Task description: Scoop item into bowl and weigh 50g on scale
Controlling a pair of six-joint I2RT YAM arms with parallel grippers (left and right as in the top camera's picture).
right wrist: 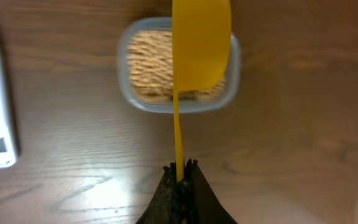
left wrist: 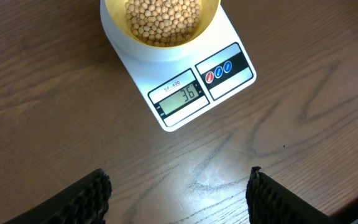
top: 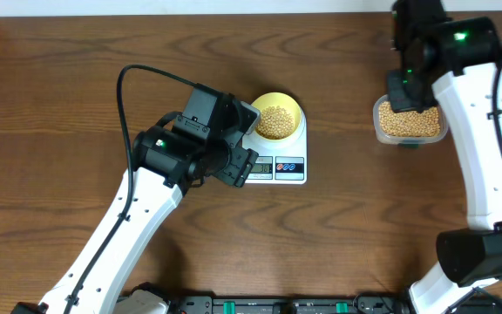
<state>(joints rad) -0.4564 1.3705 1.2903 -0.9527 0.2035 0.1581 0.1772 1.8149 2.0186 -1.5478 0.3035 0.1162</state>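
The pale-yellow bowl (top: 278, 116) sits on the white scale (top: 279, 163), holding tan beans (top: 274, 121). In the left wrist view the bowl (left wrist: 161, 23) shows beans (left wrist: 162, 17) and the scale (left wrist: 185, 81) display reads 36. My left gripper (left wrist: 178, 196) is open and empty over the table, in front of the scale. My right gripper (right wrist: 180, 171) is shut on the handle of a bright yellow scoop (right wrist: 201, 43), held above the clear tub of beans (right wrist: 148, 65). The tub (top: 409, 123) stands at the right of the table.
The wooden table (top: 338, 227) stretches around the scale. My left arm (top: 138, 218) reaches in from the front left, my right arm (top: 482, 157) along the right side. A black cable (top: 146, 74) loops above the left arm.
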